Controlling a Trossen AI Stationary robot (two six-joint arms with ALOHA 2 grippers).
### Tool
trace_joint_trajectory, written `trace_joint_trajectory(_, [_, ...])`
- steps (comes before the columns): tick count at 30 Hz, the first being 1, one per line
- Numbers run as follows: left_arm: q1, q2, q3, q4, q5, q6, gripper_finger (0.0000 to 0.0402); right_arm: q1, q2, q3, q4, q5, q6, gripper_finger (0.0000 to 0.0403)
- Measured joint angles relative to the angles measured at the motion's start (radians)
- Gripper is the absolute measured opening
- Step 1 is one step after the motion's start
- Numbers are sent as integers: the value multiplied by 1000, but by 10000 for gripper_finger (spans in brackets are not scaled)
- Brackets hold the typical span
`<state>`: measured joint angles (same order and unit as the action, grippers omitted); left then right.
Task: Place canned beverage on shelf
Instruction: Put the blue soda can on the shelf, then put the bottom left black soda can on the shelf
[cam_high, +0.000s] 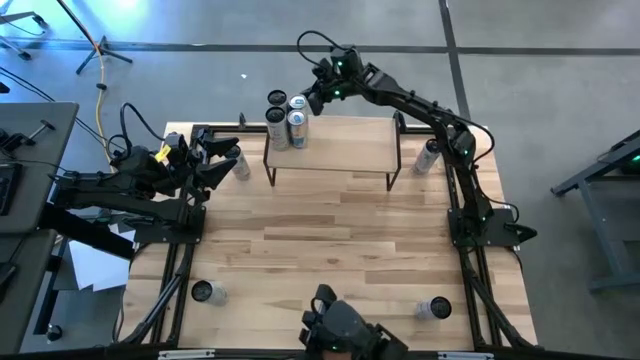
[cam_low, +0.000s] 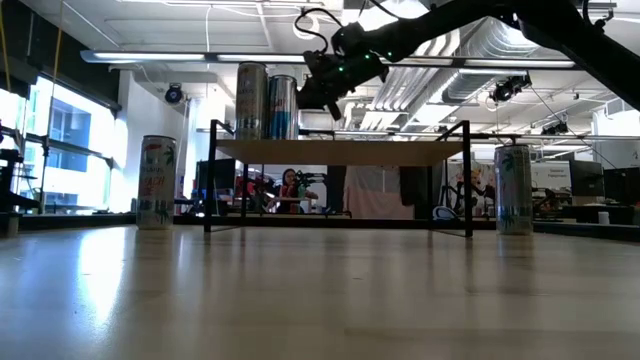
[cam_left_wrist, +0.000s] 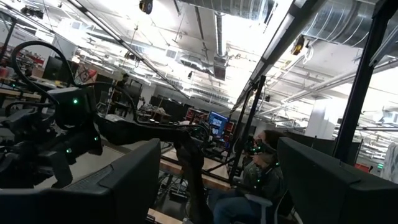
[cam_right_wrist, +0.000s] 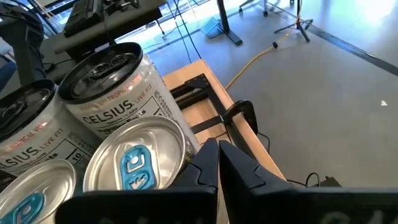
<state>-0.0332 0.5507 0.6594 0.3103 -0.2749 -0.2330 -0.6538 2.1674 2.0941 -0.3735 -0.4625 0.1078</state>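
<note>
**Cans gathered at the shelf's end**

Where lettering is legible, "CELSIUS LIVE FIT" is read on a white can (cam_right_wrist: 115, 102) standing among others on the light-wood shelf (cam_high: 345, 148). Right gripper (cam_high: 318, 100) fingers are pressed together just beside them; left gripper (cam_high: 232, 160) fingers are spread, holding nothing, over the tabletop (cam_high: 320, 260).

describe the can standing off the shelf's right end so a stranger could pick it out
Find the shelf at the table's far side. Past its right legs, near the right arm's elbow, one can stands upright on the tabletop. Unlike the cluster of cans on the shelf's left end, it stands alone and lower.
</note>
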Motion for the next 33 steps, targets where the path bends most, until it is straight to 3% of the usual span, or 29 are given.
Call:
trace_joint_trajectory(15, [0,0,0,0,4,-1,296,1,-1,-1,-7,-108,-39,0])
trace_joint_trajectory(28, [0,0,0,-1,4,-1,296,-48,-4,-1,-13,-112,-64,0])
trace_joint_trajectory(33, [0,0,0,-22,4,-1,296,-82,-45,-1,-100,-110,-153,0])
